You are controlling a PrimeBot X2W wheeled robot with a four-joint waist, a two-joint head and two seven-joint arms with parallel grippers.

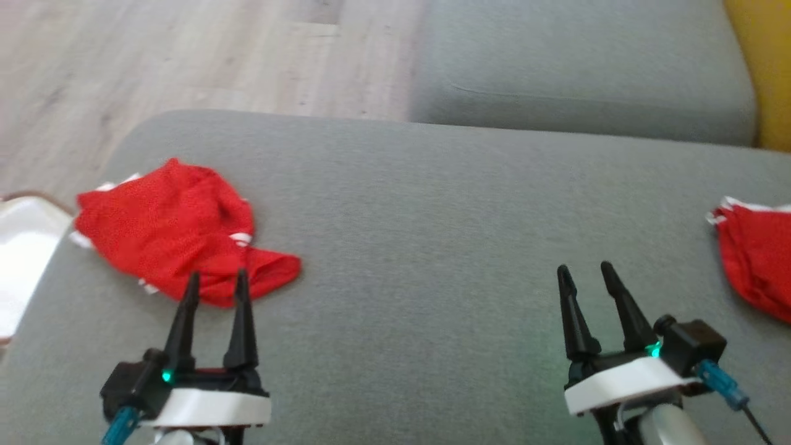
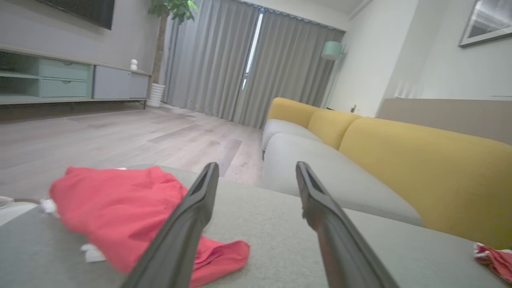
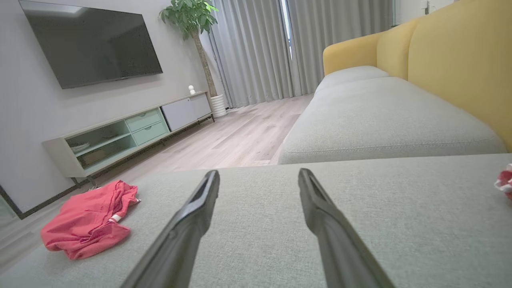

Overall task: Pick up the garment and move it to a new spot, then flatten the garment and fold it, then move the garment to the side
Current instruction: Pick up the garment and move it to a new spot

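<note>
Garment (image 1: 164, 232) near edge hidden behind left pincer (image 1: 217, 274); second red garment (image 1: 757, 262) cut off right.

The broad grey upholstered seat (image 1: 432, 235) carries two things straight on its fabric: a crumpled red garment (image 1: 173, 232) with white trim near the seat's left end, and a second red piece (image 1: 757, 259) at its right edge, well apart.

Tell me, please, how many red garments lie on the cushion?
2: a crumpled red mesh garment on the grey cushion, left end; a second red garment at the right edge, partly out of frame.
</note>
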